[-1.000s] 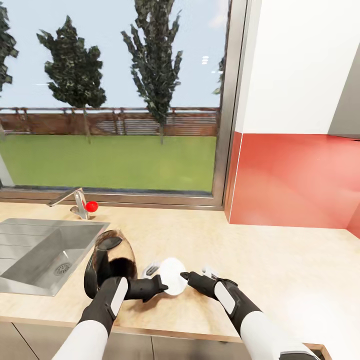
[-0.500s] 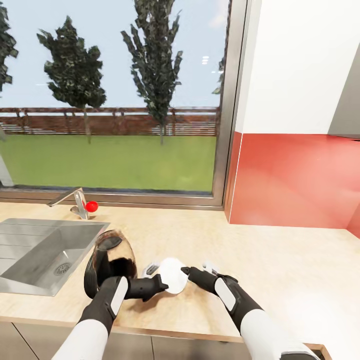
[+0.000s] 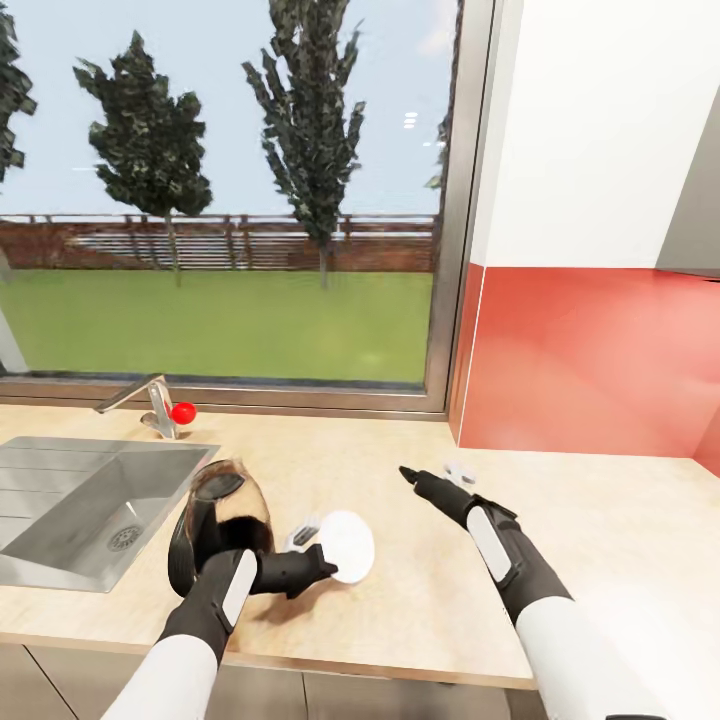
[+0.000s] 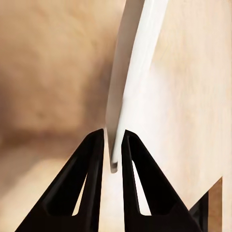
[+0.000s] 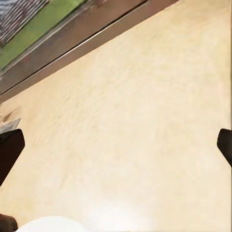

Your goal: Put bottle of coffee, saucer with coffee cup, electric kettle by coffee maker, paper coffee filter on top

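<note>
A white saucer (image 3: 348, 545) is near the counter's front edge, and my left gripper (image 3: 325, 565) is shut on its rim. In the left wrist view the saucer (image 4: 135, 72) runs edge-on between the two black fingers (image 4: 92, 183) of that gripper (image 4: 113, 145). A dark electric kettle (image 3: 235, 510) with a black handle is just left of the saucer, beside the sink. My right gripper (image 3: 430, 472) hangs open over the counter, right of and behind the saucer. In the right wrist view this gripper (image 5: 116, 145) is spread wide, with the saucer's edge (image 5: 48, 224) low in the frame.
A steel sink (image 3: 60, 500) with a faucet (image 3: 150, 400) and red knob lies at the left. The beige countertop (image 3: 600, 540) stretches right toward a red backsplash (image 3: 590, 360). A window sill runs along the back.
My right gripper has let go near the saucer and lifted away to the right and back, opening wide. The left gripper, saucer and kettle have stayed put.
</note>
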`<state>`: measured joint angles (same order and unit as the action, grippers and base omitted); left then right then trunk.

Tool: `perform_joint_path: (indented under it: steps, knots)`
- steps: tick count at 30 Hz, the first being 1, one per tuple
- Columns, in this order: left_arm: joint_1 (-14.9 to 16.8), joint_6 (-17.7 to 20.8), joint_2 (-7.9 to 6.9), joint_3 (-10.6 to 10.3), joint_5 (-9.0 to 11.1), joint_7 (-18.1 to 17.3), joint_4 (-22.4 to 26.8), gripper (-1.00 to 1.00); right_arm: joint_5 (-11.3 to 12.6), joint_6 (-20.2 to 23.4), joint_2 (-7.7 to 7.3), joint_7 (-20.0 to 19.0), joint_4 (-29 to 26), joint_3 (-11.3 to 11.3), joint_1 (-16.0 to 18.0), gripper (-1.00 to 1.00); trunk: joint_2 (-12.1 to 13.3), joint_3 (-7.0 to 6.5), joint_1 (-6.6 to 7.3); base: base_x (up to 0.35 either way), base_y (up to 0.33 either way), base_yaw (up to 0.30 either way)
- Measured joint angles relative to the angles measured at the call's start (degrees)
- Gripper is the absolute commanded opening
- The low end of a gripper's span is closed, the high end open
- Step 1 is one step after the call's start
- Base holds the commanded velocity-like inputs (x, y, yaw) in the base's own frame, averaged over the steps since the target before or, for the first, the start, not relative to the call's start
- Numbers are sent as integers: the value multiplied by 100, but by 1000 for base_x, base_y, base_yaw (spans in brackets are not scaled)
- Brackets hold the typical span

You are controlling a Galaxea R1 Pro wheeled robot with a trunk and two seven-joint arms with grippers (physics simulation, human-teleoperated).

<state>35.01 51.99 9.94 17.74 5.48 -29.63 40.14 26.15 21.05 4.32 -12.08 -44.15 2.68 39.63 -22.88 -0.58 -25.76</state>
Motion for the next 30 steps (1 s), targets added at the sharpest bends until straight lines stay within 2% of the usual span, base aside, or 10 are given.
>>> perform_joint_path:
  steps: [4,5,6,7,16,30]
  knots:
    - [3,-2,0,0,28,-7,7,-100,-2,4,-34,-7,-535,20,-1,100,0,0,0,0,0,0]
    - [3,-1,0,0,71,-7,8,-100,-4,5,-37,-11,-669,19,0,100,0,0,0,0,0,0]
    - [3,6,0,-26,253,2,5,-100,-9,6,-44,-21,-921,20,0,100,0,0,0,0,0,0]
    - [0,2,0,-37,278,0,3,-100,-15,6,-49,-23,-970,22,-1,100,0,0,0,0,0,0]
    - [-25,-5,-1,-54,332,1,0,-100,-12,6,-56,-29,-1106,18,-1,100,1,0,-2,-44,0,0]
    - [-32,-20,0,-55,338,4,0,-100,-18,6,-52,-27,-1111,-15,-2,100,1,0,-4,-323,1,0]
